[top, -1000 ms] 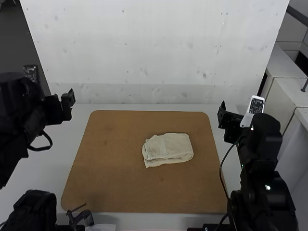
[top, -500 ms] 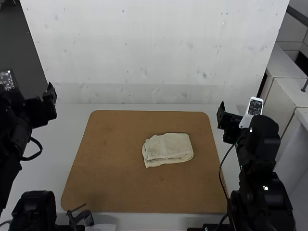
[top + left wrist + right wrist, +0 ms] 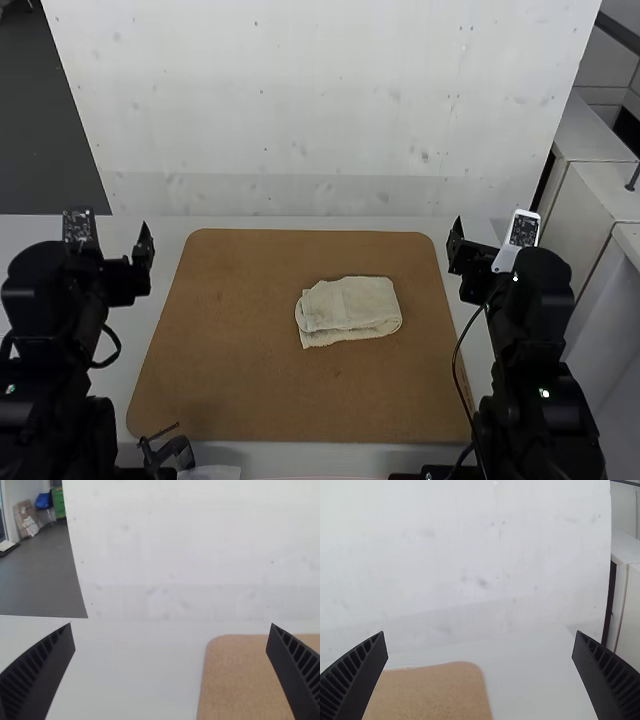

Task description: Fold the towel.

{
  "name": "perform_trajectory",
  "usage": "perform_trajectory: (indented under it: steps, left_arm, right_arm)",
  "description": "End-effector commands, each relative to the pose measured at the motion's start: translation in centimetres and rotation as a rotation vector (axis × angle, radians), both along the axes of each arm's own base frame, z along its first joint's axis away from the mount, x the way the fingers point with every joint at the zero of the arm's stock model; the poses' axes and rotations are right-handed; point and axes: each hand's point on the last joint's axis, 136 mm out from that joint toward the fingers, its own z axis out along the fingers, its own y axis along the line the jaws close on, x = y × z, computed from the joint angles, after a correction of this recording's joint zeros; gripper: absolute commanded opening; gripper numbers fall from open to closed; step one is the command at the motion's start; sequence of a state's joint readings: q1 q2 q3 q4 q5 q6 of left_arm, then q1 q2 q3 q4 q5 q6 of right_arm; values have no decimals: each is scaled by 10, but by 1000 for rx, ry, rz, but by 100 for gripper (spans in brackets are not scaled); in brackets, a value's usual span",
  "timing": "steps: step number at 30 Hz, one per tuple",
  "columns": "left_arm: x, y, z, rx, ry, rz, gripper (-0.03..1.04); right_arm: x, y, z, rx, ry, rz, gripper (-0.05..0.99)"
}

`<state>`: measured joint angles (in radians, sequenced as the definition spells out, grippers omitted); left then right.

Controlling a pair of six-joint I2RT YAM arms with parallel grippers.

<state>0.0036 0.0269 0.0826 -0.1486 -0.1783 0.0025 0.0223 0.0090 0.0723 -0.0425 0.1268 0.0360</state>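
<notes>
The cream towel [image 3: 348, 311] lies folded into a small, layered, roughly rectangular bundle, right of centre on the brown board. My left gripper [image 3: 128, 275] is held beyond the board's left side, well away from the towel. Its fingers stand wide apart in the left wrist view, where the gripper [image 3: 171, 625] has nothing between its tips. Off the board's right side is my right gripper [image 3: 474, 266], also apart from the cloth. In the right wrist view that gripper [image 3: 480, 632] is open and holds nothing.
The brown board [image 3: 230, 335] lies flat on the white table [image 3: 165, 290]. A pale upright panel [image 3: 320, 120] stands along the table's far edge. A small black clamp-like object [image 3: 168, 455] sits at the near edge, left of centre.
My left arm first drew back to the left, then swung right and now points forward, its gripper lower. The right arm has shifted slightly left. The towel has not moved.
</notes>
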Motion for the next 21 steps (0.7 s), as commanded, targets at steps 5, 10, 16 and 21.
perform_trajectory:
  steps: [5,10,16,21]
  left_arm:
    - [5,-37,-9,24,4,-214,99]
    - [5,-38,-9,23,4,-223,99]
    - [5,-38,-9,23,4,-222,99]
    - [5,-38,-9,23,4,-222,99]
  right_arm:
    - [1,7,-9,-3,30,34,96]
    - [1,7,-11,2,36,37,96]
    - [1,6,-12,10,37,32,96]
    - [1,7,-12,8,37,35,96]
